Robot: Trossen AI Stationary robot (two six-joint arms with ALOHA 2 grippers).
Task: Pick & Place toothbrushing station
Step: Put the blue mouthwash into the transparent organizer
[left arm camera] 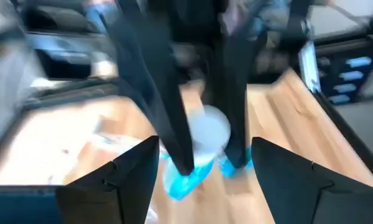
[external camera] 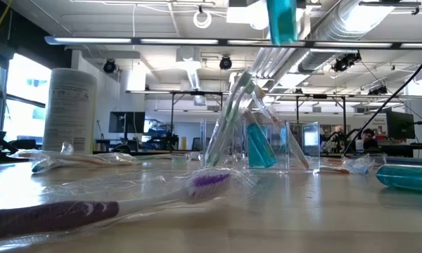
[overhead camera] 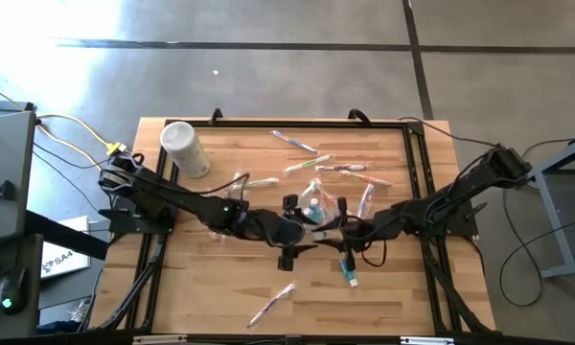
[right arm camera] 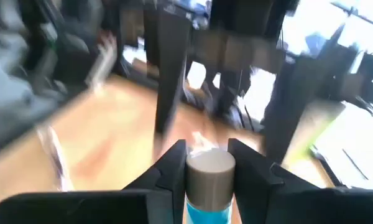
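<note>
The toothbrushing station [external camera: 299, 144], a clear boxy holder, stands on the wood in the middle of the table. Toothbrushes [external camera: 232, 116] lean in it beside a teal piece [external camera: 260, 149]. Above it hangs a teal toothpaste tube [external camera: 281, 21] with a pale cap [right arm camera: 209, 163]; my right gripper [right arm camera: 208, 163] is shut on it and reaches in from the table's right [overhead camera: 333, 225]. Facing it from the left, my left gripper [left arm camera: 205, 143] [overhead camera: 300, 230] is open. Its fingers stand on either side of the tube, clear of it. My right gripper pinches the toothpaste tube between its two fingers [right arm camera: 174, 167] at the cap end [right arm camera: 209, 177]. The fingers come nearly level from the table's right. The cap is up and the teal body [right arm camera: 208, 211] hangs below, lifted clear over the holder.
A tall white tub [overhead camera: 184, 149] stands at the far left. Several wrapped toothbrushes lie scattered, some beyond the holder [overhead camera: 311, 146] and one toward the near edge [overhead camera: 271, 305]. A second teal tube [overhead camera: 349, 271] lies on the wood near my right gripper.
</note>
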